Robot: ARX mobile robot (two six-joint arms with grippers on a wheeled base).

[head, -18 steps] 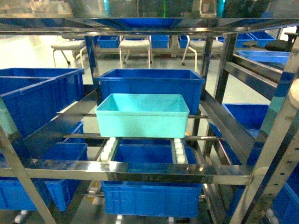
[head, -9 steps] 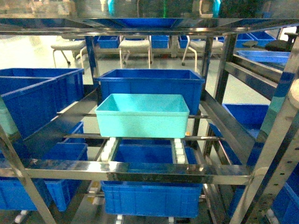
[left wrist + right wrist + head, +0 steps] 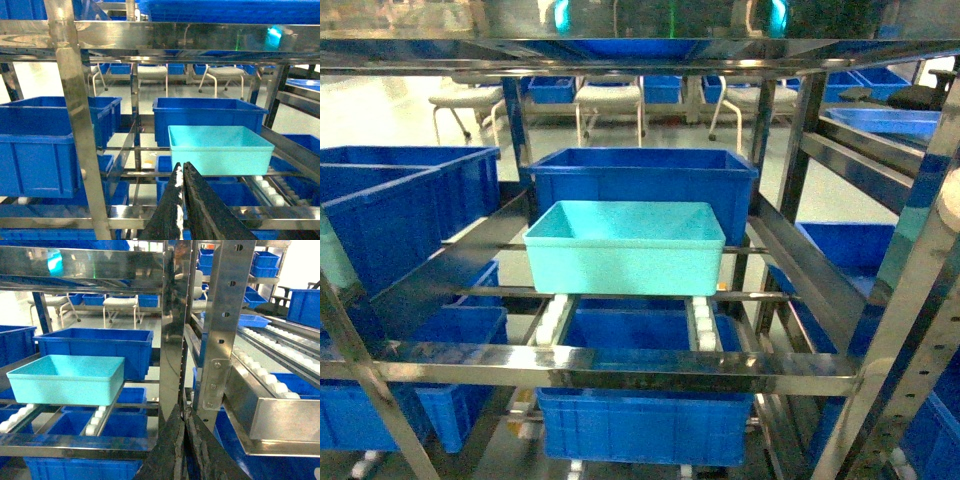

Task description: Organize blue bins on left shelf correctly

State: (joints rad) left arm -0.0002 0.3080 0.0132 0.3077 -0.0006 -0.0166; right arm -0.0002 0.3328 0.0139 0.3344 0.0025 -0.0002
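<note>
A: Grippers?
B: Left gripper (image 3: 181, 172) has its fingers pressed together w/ nothing between, low at the rack front. Right gripper (image 3: 183, 415) same, pinched closed on nothing, by a perforated upright (image 3: 224, 315).
A: And the turquoise bin (image 3: 625, 245)?
B: Just beyond the left gripper, slightly to its right; ahead-left of the right one, well apart. Sits upright, mouth up, on the white roller tracks (image 3: 552, 318) of the steel shelf (image 3: 620, 368), middle tier. Long axis runs side to side, broad wall facing the grippers.
A: Neighbours?
B: Dark blue bin (image 3: 642, 180) directly behind it; can't tell if touching.
</note>
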